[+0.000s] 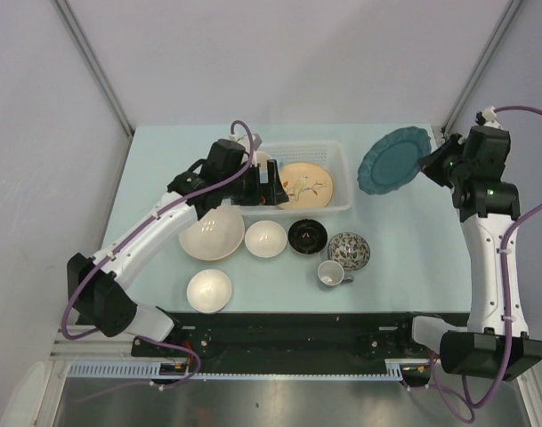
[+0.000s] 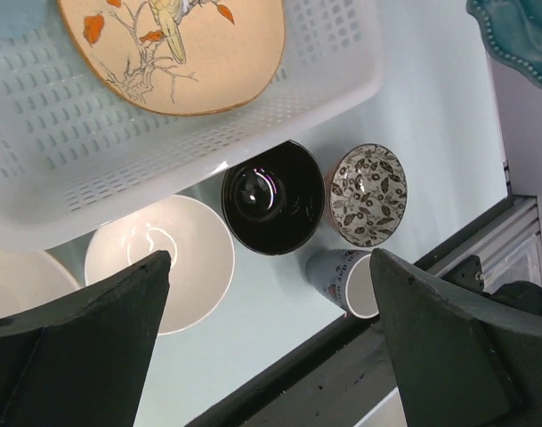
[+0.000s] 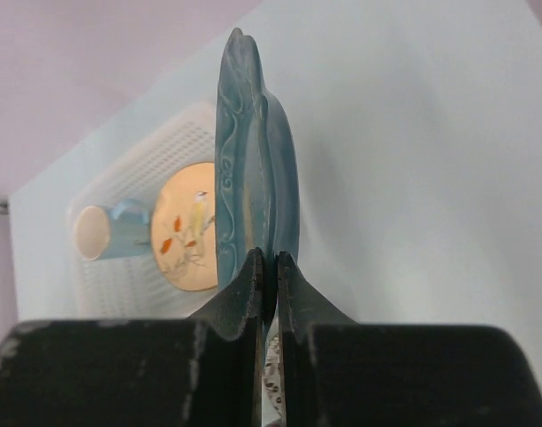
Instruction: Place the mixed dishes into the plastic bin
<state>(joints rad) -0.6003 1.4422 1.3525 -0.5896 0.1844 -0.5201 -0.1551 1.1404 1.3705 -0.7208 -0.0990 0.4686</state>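
Though obscured from above: mug inside plastic bin, clear in right-wrist view only.
Right gripper: pinching teal plate, right of bin.
Left gripper: wide apart, empty, over bin.

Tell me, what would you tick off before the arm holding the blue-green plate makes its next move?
1. Grip: right gripper is shut on the rim of the teal plate: ok.
2. Left gripper out of the way: it is open and empty, but hangs over the plastic bin: not ok.
3. Route: the plate is held beside the bin's right end with nothing between them: ok.
4. Room in the bin: a tan plate and a mug lie inside: cannot tell.
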